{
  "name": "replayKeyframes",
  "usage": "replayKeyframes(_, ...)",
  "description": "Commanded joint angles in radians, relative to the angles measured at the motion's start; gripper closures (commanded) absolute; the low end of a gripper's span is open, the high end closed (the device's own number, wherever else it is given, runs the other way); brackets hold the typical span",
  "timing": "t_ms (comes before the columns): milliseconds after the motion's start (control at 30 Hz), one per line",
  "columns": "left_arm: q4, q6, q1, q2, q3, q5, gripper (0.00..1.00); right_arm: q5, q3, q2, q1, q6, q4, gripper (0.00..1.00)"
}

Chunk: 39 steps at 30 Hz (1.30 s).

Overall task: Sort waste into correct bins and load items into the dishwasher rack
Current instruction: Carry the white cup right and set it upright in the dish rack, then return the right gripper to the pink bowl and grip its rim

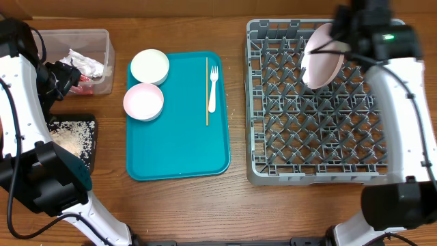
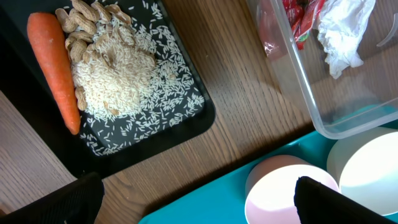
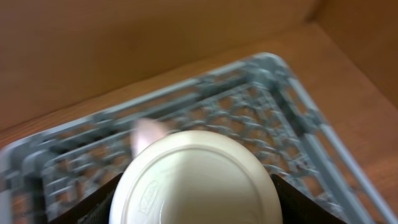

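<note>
My right gripper (image 3: 198, 204) is shut on a round white cup (image 3: 196, 168), holding it over the far right part of the grey dishwasher rack (image 1: 254, 102); overhead the pink plate (image 1: 322, 63) in the rack looks tilted. My left gripper (image 2: 199, 202) hangs open over the black tray (image 2: 193, 121), by the clear tub. The black tray carries the carrot (image 2: 56, 68) and grainy scraps (image 2: 118, 74). In the clear tub (image 2: 311, 93) lie the red wrapper (image 2: 298, 18) and the napkin (image 2: 342, 31).
On the teal tray (image 1: 177, 137) rest two bowls (image 1: 149, 66) (image 1: 143, 102), a white fork (image 1: 213, 85) and a thin wooden stick (image 1: 207, 89). The rack's pegs stand upright across its floor. Cardboard walls run behind the rack.
</note>
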Motion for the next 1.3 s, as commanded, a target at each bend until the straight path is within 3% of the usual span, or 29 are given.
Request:
replayKeyframes(0,0.000,-0.010,-0.008,0.003,-0.002,-0.011,0.00,-0.085,0.005,0.014,-0.122,0.008,-0.019,0.50)
replayKeyframes(267,0.000,-0.010,-0.008,0.003,-0.002,-0.011,0.00,-0.188,-0.074,0.071,-0.272,0.008,0.030,0.50)
replayKeyframes(433,0.000,-0.010,-0.008,0.003,-0.002,-0.011,0.00,-0.191,-0.163,0.104,-0.282,0.008,0.077,0.39)
replayKeyframes(800,0.000,-0.010,-0.008,0.003,-0.002,-0.011,0.00,-0.192,-0.298,0.121,-0.282,0.060,0.164,0.37)
replayKeyframes(867,0.000,-0.010,-0.008,0.003,-0.002,-0.011,0.00,-0.193,-0.298,0.121,-0.282,0.060,0.153,0.31)
replayKeyframes(967,0.000,-0.010,-0.008,0.003,-0.002,-0.011,0.00,-0.232,-0.298,0.121,-0.281,0.060,0.130,0.08)
replayKeyframes(1033,0.000,-0.010,-0.008,0.003,-0.002,-0.011,0.00,-0.262,-0.297,0.120,-0.280,0.060,0.117,0.00)
replayKeyframes(1267,0.000,-0.010,-0.008,0.003,-0.002,-0.011,0.00,-0.333,-0.273,0.051,-0.279,0.061,0.065,0.00)
